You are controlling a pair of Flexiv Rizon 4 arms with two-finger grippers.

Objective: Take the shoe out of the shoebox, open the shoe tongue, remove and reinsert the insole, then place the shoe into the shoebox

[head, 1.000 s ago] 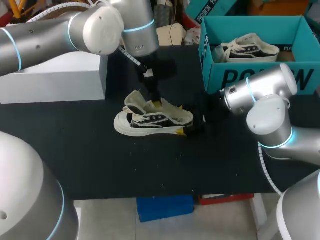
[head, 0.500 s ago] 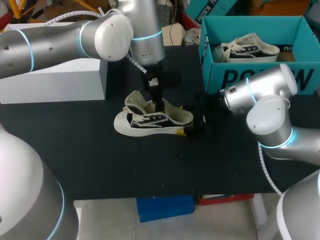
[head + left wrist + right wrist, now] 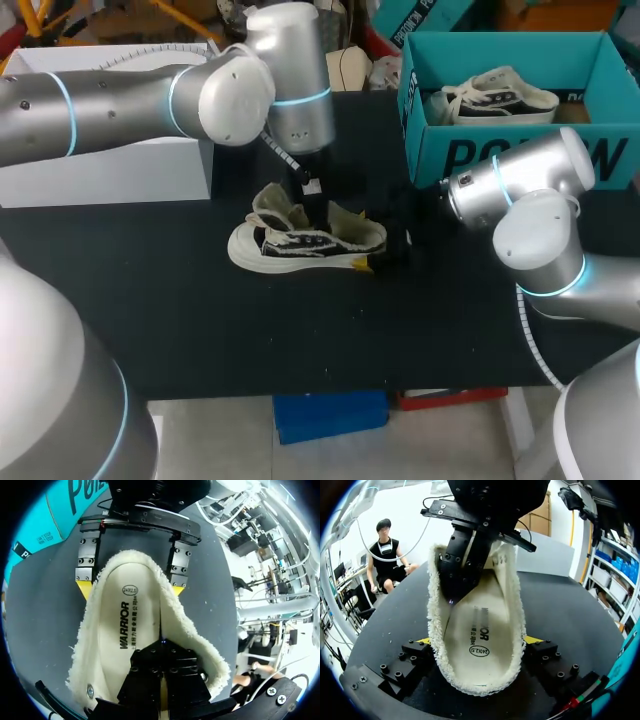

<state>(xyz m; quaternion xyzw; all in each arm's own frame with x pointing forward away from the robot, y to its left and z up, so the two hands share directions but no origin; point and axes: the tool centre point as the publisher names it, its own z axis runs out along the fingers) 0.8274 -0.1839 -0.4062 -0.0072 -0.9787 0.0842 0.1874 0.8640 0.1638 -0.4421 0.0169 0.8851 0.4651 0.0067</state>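
I have the black table (image 3: 200, 320) in front of me, with the teal shoebox (image 3: 500, 155) at its far right corner, open and holding a second shoe (image 3: 500, 100), and a white box (image 3: 100, 170) on the far left. The shoe (image 3: 300, 243) I am working on lies on its sole near the middle of the table, well apart from the shoebox, with its tongue folded forward and its mouth wide open. My right gripper (image 3: 479, 640) has the heel: one yellow tip sits against each side of the collar, so I read it as clamped on the shoe and bracing it. My left gripper (image 3: 161, 680) comes straight down into the opening with its black fingers pressed together and no gap that I can make out. Their ends rest on the insole (image 3: 120, 630), which lies flat inside, and I cannot tell whether any of its edge is pinched between them. I judge the shoe light and soft. The fleece lining (image 3: 515, 605) will give under pressure and the canvas sides will fold, so the heel counter and the rubber sole are the firm places to hold. The insole looks thin and floppy, and I expect it to bend and drag against the fleece, so I would pinch it at its heel edge and peel it up slowly
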